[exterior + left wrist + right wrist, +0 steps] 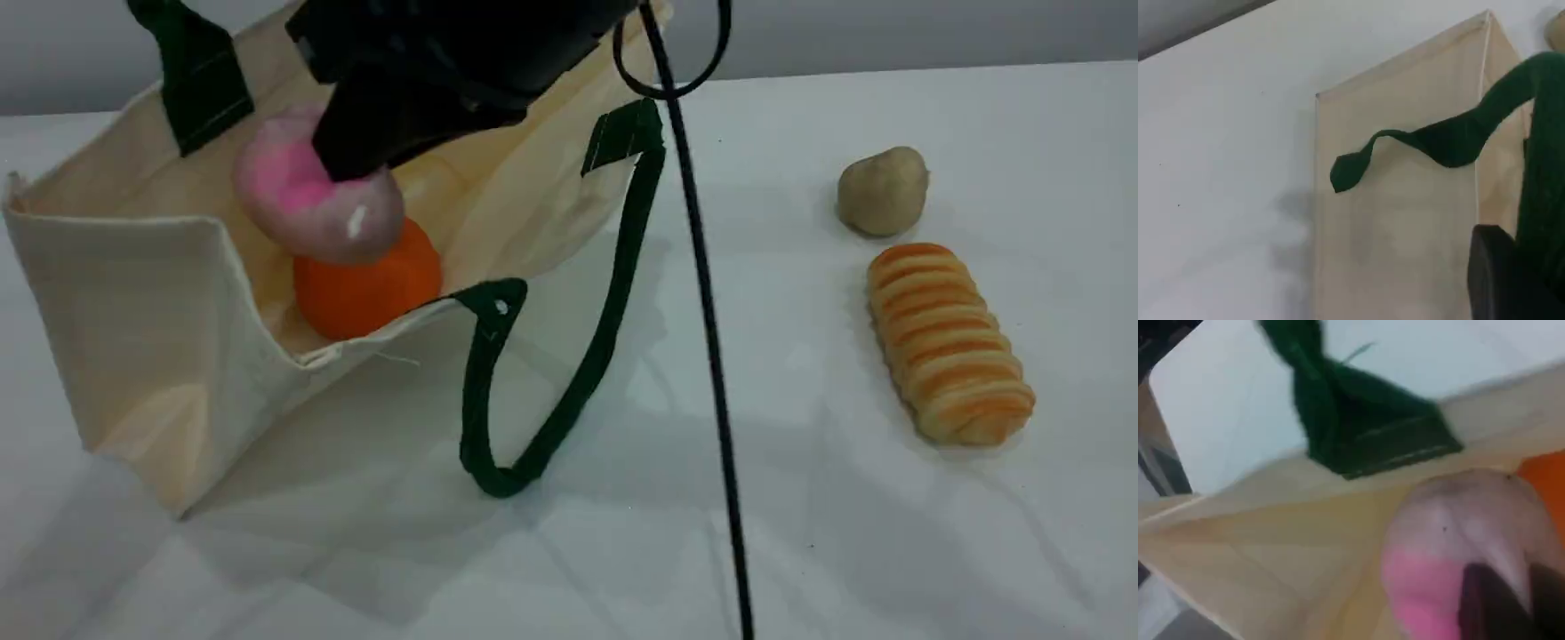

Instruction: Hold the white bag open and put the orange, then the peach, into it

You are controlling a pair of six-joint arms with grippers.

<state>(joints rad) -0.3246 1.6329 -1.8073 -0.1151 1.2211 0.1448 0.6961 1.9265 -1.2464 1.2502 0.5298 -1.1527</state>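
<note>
The white bag (133,302) stands open at the left of the table, its mouth facing up and to the right. The orange (369,289) lies inside it near the front rim. Above the orange hangs the peach (302,209), with my right gripper (356,151) reaching into the bag and shut on it from above. The right wrist view shows the peach (1451,540) under a dark fingertip (1485,607), the orange (1545,480) beside it. In the left wrist view my left gripper (1518,267) is shut on the bag's green handle (1451,140), above the bag's wall (1405,220).
A beige potato (883,190) and a striped bread loaf (947,342) lie on the table's right side. The bag's other green handle (569,373) loops onto the table in front. A black cable (707,311) hangs down across the middle.
</note>
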